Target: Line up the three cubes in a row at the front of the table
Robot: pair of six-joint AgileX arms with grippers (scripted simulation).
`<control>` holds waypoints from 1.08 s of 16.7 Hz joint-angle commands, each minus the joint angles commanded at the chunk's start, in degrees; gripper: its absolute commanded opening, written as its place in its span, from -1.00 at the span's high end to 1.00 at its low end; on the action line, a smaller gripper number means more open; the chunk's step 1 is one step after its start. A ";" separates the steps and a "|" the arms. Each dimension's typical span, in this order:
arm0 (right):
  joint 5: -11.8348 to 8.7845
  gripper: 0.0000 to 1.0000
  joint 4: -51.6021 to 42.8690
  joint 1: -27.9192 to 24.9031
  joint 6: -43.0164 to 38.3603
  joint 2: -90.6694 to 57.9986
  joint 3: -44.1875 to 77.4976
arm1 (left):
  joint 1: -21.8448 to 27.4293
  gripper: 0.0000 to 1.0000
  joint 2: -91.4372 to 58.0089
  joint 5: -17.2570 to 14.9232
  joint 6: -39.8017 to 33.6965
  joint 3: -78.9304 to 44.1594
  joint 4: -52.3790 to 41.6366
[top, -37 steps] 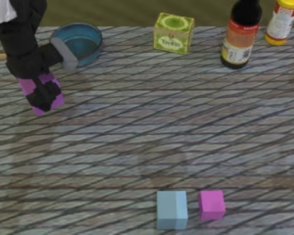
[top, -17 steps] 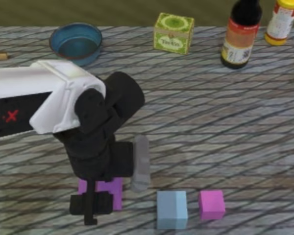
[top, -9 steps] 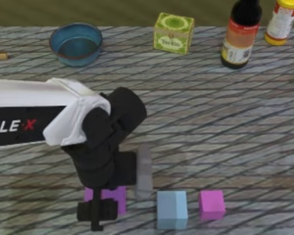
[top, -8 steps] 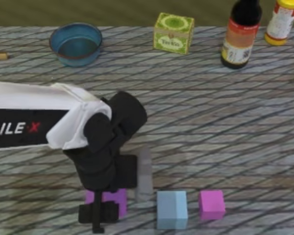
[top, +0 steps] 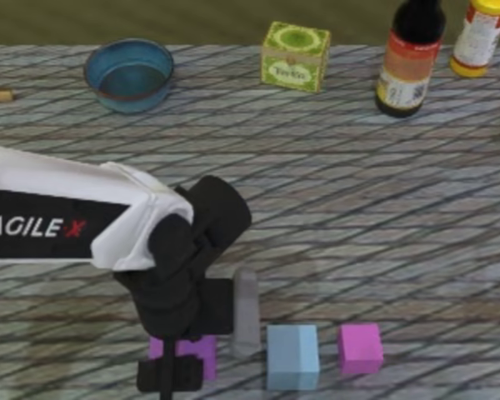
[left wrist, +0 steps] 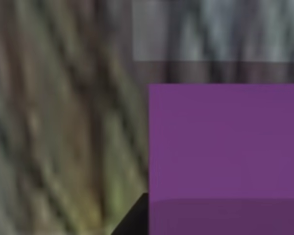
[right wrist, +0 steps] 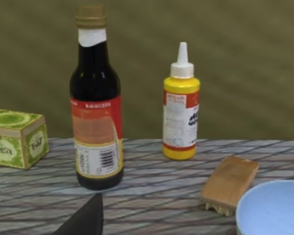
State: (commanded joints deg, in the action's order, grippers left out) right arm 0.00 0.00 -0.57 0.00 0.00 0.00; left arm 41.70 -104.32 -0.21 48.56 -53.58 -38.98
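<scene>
Left gripper [top: 170,375] at the front of the table [top: 383,250], left of centre, wrist pointing down, fingers closed on the large purple-magenta cube [top: 202,350]; white AgileX arm reaching in from the top view's left edge. Seen from above, cube mostly hidden under the black wrist, only its right part showing; in the left wrist view, by contrast, cube face [left wrist: 225,147] filling much of the picture, one dark fingertip [left wrist: 132,223] low against its left edge, woven table pattern beside it. Cube sides roughly parallel to the table's front edge; no long axis to report. To its right, just beside but apart, the light blue cube [top: 292,356], then the smaller pink-magenta cube [top: 360,347], the three forming a rough row along the front. Far side, top view: blue bowl [top: 129,73], contents not discernible; green tea box [top: 295,56]; dark bottle [top: 410,58]; yellow squeeze bottle [top: 480,37]. Shown by the right wrist view only: wooden brush [right wrist: 230,183] lying near the yellow bottle, rim of a pale blue bowl [right wrist: 269,208], inside hidden, and a dark tip of the right gripper [right wrist: 85,218], opening not determinable; right arm outside the top view.
</scene>
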 joint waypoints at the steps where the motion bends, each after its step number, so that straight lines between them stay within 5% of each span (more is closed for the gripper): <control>1: 0.00 -1.00 0.00 0.00 0.00 0.00 0.00 | 0.00 0.70 0.00 0.00 0.00 0.00 0.00; 12: 0.00 -1.00 0.00 0.00 0.00 0.00 0.00 | 0.00 -0.96 0.00 0.00 0.00 0.00 0.00; 18: 0.00 -1.00 0.00 0.00 0.00 0.00 0.00 | 0.00 -1.00 0.00 0.00 0.00 0.00 0.00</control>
State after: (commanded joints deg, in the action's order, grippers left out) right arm 0.00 0.00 -0.57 0.00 0.00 0.00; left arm 41.70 -104.32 -0.21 48.56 -53.58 -38.98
